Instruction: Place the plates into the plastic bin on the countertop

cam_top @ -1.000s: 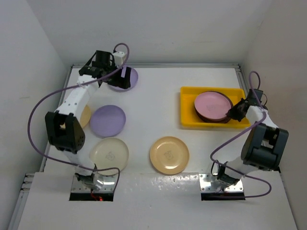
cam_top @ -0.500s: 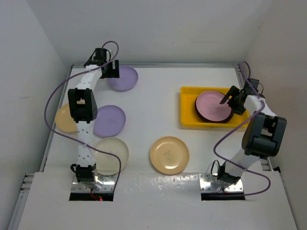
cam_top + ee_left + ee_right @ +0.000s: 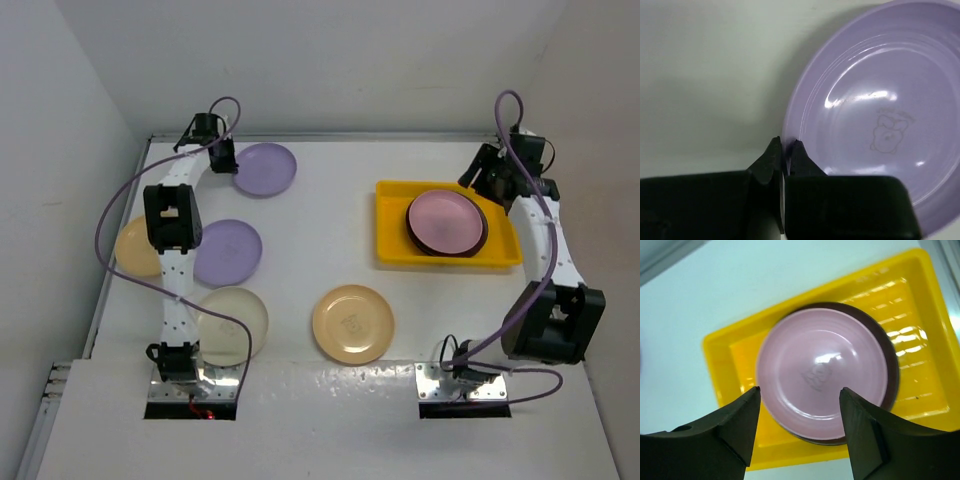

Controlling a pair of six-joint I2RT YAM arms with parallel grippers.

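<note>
Two plates lie nearest, a cream plate [image 3: 228, 322] and an orange plate [image 3: 353, 323]. Farther off, the pink plate [image 3: 446, 219] sits in the yellow bin [image 3: 392, 225], with the right gripper [image 3: 800, 391] spread apart above it. Farthest, the left gripper [image 3: 785, 152] pinches the far purple plate [image 3: 875, 115] by its rim.

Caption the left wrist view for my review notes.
Left gripper shut on the rim of the lavender plate lying on the white countertop.
</note>
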